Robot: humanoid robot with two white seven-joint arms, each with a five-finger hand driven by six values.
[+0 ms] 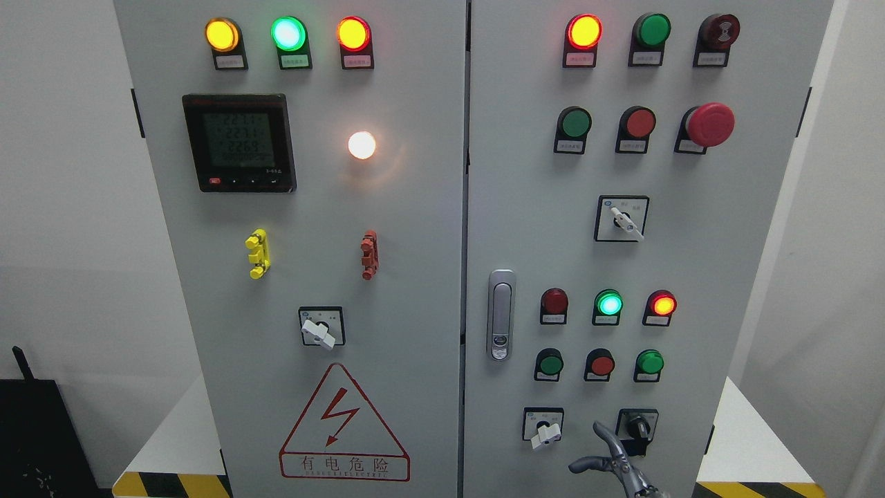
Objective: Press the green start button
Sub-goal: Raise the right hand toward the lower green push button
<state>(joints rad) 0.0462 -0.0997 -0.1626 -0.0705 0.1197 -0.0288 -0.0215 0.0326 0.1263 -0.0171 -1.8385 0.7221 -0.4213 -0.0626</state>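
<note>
A: The right hand [612,460] comes up from the bottom edge, right of the middle, with its fingers [603,432] spread and holding nothing; one points up at the panel. The left hand is out of sight.

B: And the target?

A: That's my worry: the right cabinet door [726,228] carries several green buttons. There is a green push button [575,123] in the upper row, and two more in the lower row, the left green button [550,362] and the right green button [650,362]. The labels are too small to read, so I can't tell which is the start one.

B: What could go wrong?

A: A red button [601,364] sits between the two lower greens, and a red one [639,122] sits just beside the upper green. A fingertip drifting sideways would likely hit a red. The emergency stop mushroom [710,124] sticks out near the upper row too.

B: Anything in the path?

A: The black selector knob [639,426] and the white rotary switch [545,432] flank the raised finger. Rising straight could brush either and turn it. The lit green lamp [609,303] above is an indicator, I judge, not a button, and easy to mistake for one.
</note>
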